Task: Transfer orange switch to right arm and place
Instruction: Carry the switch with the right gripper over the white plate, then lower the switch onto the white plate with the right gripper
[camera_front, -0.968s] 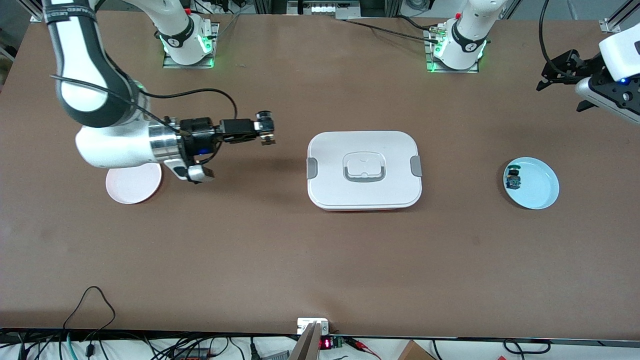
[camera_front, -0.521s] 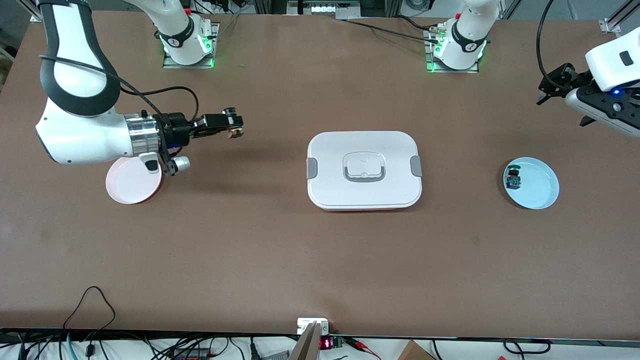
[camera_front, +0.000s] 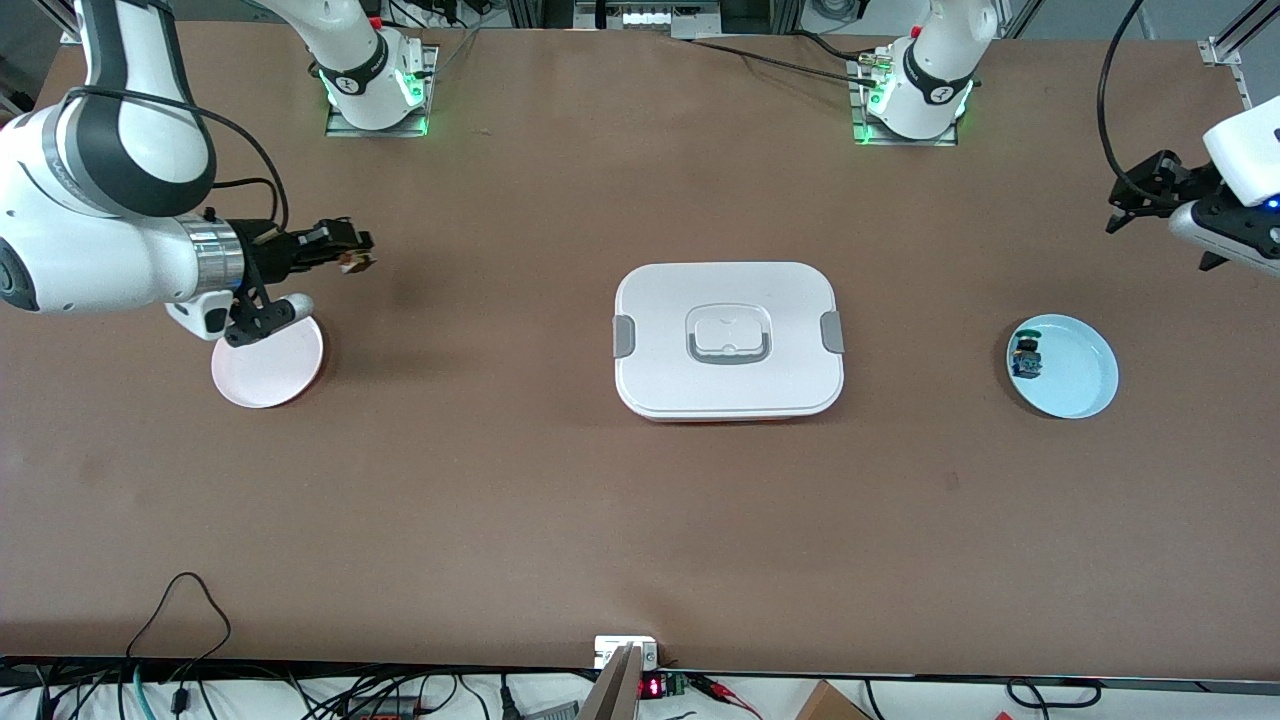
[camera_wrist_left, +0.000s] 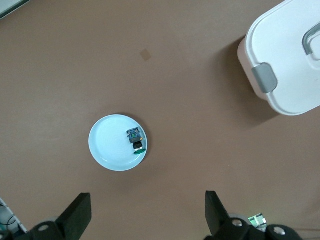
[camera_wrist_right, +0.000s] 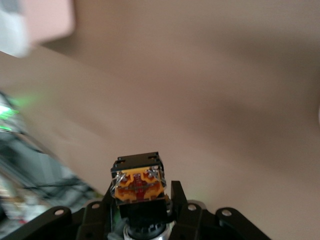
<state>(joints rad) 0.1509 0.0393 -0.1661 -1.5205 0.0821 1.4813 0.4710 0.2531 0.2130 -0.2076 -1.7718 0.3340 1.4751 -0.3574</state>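
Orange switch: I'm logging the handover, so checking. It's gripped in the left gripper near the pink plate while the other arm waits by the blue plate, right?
Wrong gripper: the right gripper holds the orange switch, as the right wrist view shows. The left gripper waits open by the blue plate.
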